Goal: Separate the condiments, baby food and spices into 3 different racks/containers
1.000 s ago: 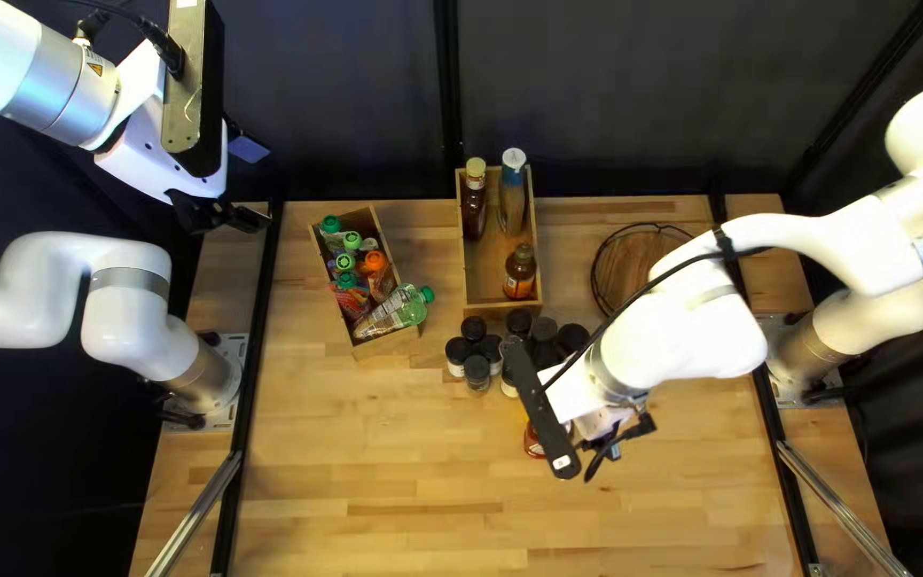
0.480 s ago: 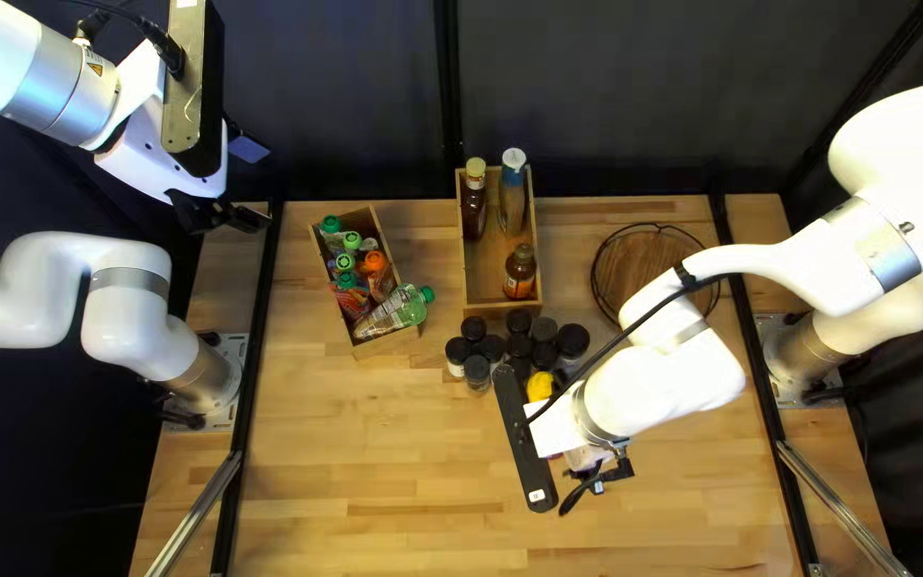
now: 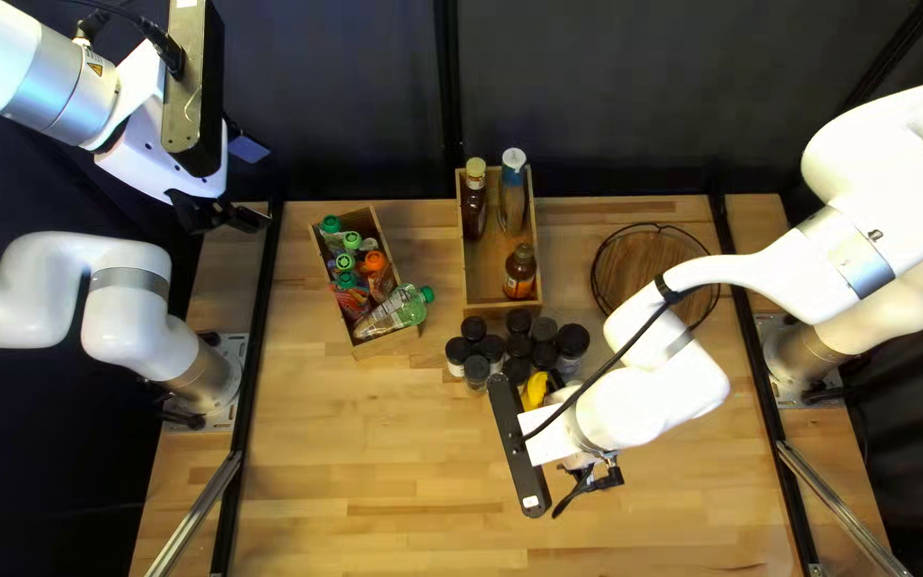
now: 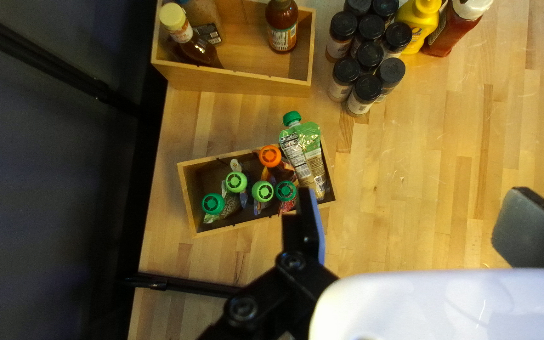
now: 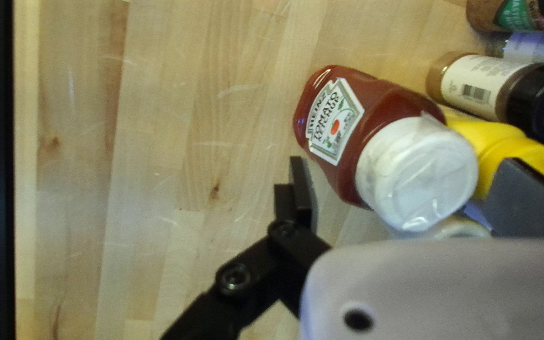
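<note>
Our right gripper [image 5: 413,195], the nearer one, gapes wide and empty, with the ketchup bottle [image 5: 369,119] just ahead toward eleven o'clock, its long axis seemingly upright, white cap [image 5: 417,176] towards us.

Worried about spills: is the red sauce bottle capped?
Capped: a white cap sits over the top of the red sauce bottle.

White-capped red bottle [image 5: 382,104], yellow bottle [image 4: 418,22], black lids [image 4: 368,87]

Top left: above tabletop's [image 3: 376,481] near edge, facing far edge. Left wrist: high, downward. Right wrist: close, downward. All share yellow bottle [image 3: 533,391].
</note>
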`<action>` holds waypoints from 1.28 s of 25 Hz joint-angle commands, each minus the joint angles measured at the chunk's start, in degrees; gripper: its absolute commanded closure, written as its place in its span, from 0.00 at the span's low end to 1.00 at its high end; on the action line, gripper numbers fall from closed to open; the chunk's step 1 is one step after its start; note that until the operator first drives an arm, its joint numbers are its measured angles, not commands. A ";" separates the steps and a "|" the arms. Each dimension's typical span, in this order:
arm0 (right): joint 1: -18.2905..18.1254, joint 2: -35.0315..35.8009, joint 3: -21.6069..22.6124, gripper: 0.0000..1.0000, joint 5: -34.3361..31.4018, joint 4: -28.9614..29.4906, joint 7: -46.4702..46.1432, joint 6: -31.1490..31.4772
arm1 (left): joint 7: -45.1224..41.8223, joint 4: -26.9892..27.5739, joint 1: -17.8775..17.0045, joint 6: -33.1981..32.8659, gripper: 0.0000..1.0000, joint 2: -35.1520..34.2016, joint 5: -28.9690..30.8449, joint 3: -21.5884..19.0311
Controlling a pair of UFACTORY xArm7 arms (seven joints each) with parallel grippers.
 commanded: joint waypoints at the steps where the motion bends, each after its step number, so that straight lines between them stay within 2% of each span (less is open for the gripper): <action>1: 0.25 -0.63 -0.23 0.88 -0.80 0.35 0.54 0.50 | 0.00 0.00 0.00 0.00 0.00 0.00 0.00 0.00; 7: 0.39 -0.66 -0.31 0.96 -1.03 1.13 0.66 1.73 | 0.00 0.00 0.00 0.00 0.00 0.00 0.00 0.00; 12: 0.31 1.58 0.47 0.98 1.26 5.72 -3.21 7.53 | 0.00 0.00 0.00 0.00 0.00 0.00 0.00 0.00; 17: -2.22 7.63 -0.65 0.99 8.70 11.43 -16.43 13.09 | 0.00 0.00 0.00 0.00 0.00 0.00 0.00 0.00; 23: -7.04 12.07 -6.05 0.98 15.70 17.03 -32.16 16.71 | 0.00 0.00 0.00 0.00 0.00 0.00 0.00 0.00; 27: -10.90 10.16 -9.92 0.99 18.57 21.85 -39.45 17.79 | 0.00 0.00 0.00 0.00 0.00 0.00 0.00 0.00; 32: -14.17 1.86 -13.40 1.00 16.97 30.85 -38.64 19.68 | 0.00 0.00 0.00 0.00 0.00 0.00 0.00 0.00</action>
